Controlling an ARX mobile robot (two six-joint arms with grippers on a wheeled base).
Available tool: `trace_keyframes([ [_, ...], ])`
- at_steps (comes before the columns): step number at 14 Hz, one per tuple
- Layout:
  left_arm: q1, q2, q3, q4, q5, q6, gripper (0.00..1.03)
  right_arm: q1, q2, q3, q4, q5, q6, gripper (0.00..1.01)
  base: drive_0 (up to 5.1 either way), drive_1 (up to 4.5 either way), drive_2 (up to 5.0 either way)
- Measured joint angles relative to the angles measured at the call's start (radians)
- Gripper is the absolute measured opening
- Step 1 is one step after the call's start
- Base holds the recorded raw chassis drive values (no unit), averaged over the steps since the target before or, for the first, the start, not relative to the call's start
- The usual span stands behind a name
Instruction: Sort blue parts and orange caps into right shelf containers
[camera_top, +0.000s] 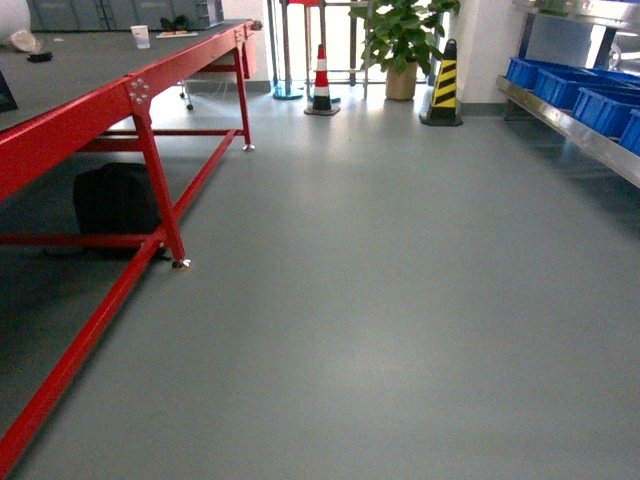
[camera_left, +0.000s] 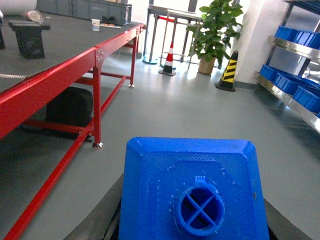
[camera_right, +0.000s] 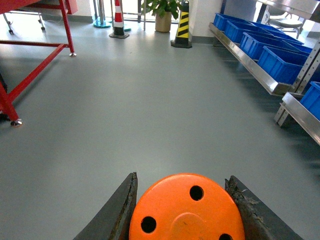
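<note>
Grey workshop floor, red steel-frame table (camera_top: 135, 95) at 10 o'clock. Stainless shelf (camera_top: 570, 125) with large blue ribbed crates (camera_top: 600, 105) at 2 o'clock, nearer right arm. Left gripper (camera_left: 192, 220) probably clamped on bright-blue studded block (camera_left: 192, 195), fingers mostly hidden; right gripper (camera_right: 187, 215) closed around orange holed cap (camera_right: 187, 210).

To my right runs the long stainless-steel shelf (camera_top: 575, 128), carrying a row of large bright-blue ribbed plastic crates (camera_top: 560, 85) side by side. The smooth grey floor (camera_top: 380, 300) bears the red steel-framed table (camera_top: 120, 100) (dark grey top) — with a white paper cup (camera_top: 140, 36) at its far end.
</note>
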Motion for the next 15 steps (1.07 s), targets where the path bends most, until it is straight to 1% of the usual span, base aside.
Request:
trace_keyframes([
  [15,0.0,0.0,0.0,0.001,-0.001,0.0,0.44,0.0,0.0,0.0,-0.006,0.0,0.0,0.44,0.0,4.14,-4.2],
])
